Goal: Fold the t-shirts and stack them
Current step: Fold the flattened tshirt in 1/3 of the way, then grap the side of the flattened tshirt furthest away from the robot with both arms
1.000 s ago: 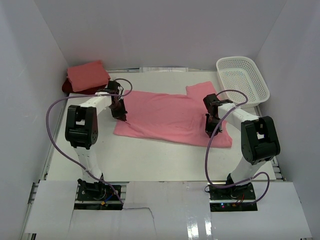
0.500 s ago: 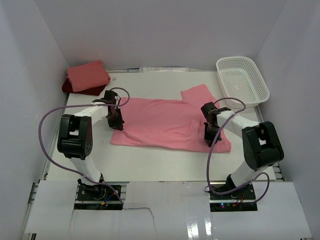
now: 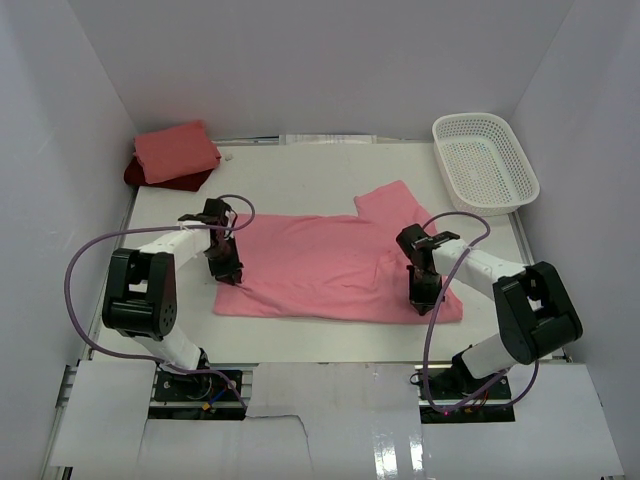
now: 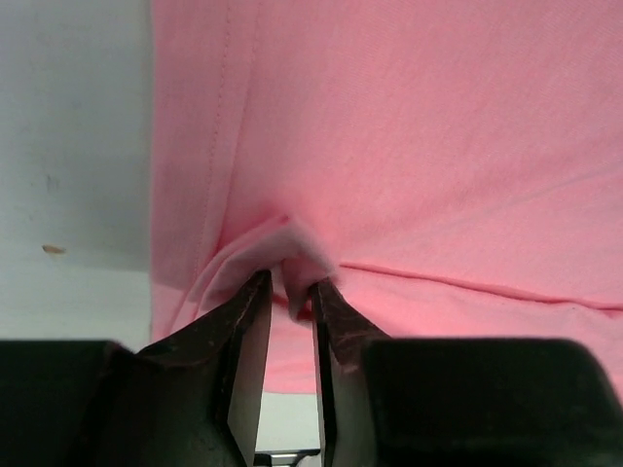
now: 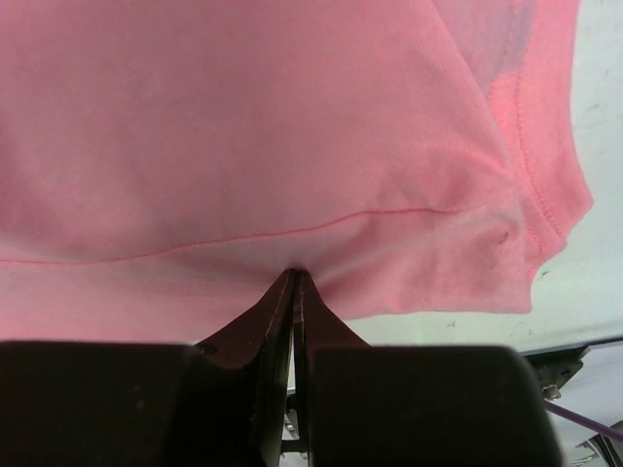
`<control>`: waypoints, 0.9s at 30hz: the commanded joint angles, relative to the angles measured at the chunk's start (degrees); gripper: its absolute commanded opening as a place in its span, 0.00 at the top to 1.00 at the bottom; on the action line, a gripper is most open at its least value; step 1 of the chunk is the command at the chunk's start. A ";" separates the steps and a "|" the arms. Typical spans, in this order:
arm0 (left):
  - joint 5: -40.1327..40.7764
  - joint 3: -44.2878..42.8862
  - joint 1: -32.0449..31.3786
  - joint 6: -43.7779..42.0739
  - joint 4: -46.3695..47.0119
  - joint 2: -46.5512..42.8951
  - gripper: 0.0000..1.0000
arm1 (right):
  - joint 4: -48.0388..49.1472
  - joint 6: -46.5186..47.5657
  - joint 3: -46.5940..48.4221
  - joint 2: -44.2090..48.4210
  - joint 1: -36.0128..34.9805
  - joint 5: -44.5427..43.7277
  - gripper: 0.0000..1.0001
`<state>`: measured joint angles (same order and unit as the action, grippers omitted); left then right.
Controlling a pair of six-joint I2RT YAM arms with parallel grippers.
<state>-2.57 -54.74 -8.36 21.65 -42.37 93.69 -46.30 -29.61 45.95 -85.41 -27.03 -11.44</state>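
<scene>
Rose shirt (image 3: pixel 330 265), top view: spread flat mid-table, long side running L to R, one sleeve sticking out toward the far R, near basket (image 3: pixel 485 160) but apart from it. L gripper (image 3: pixel 226 270) down on the shirt's L edge, R gripper (image 3: pixel 421 292) down on its R part near the front edge. Both arms bent low over table (image 3: pixel 300 170). Finger state too small to read from up here. Salmon shirt (image 3: pixel 176 150) folded in far L corner, stacked on red shirt (image 3: pixel 135 175), well apart from the rose one.

L wrist view: L gripper (image 4: pixel 290 290) pinching a small bunched fold of rose shirt (image 4: pixel 438 146), fingers (image 4: pixel 248 331) close together w/ cloth between the tips. Stitched hem along the cloth's L edge, bare table (image 4: pixel 73 146) beside it. Thin crease running R from the pinch.

R wrist view: R gripper (image 5: pixel 294 287) w/ fingers (image 5: pixel 263 321) pressed nearly together, tips nipping rose shirt (image 5: pixel 243 126) at a thin crease. Stitched sleeve hem at R, bare table (image 5: pixel 604 97) beyond it.
</scene>
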 commanded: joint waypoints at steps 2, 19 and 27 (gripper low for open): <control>-0.24 1.13 0.19 0.15 -3.33 -2.81 0.53 | -3.79 -0.81 -1.22 2.96 -0.31 -0.43 0.92; 3.98 -34.26 1.59 -0.47 -10.99 1.20 0.19 | -3.46 13.43 43.85 -13.87 7.42 5.69 0.48; 2.92 -43.34 1.77 1.73 -4.57 15.46 0.20 | -3.53 17.82 70.45 -35.43 12.52 8.62 0.41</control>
<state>0.08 -95.81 -6.79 22.37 -47.59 106.02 -50.11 -15.00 107.94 -117.40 -15.75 -6.74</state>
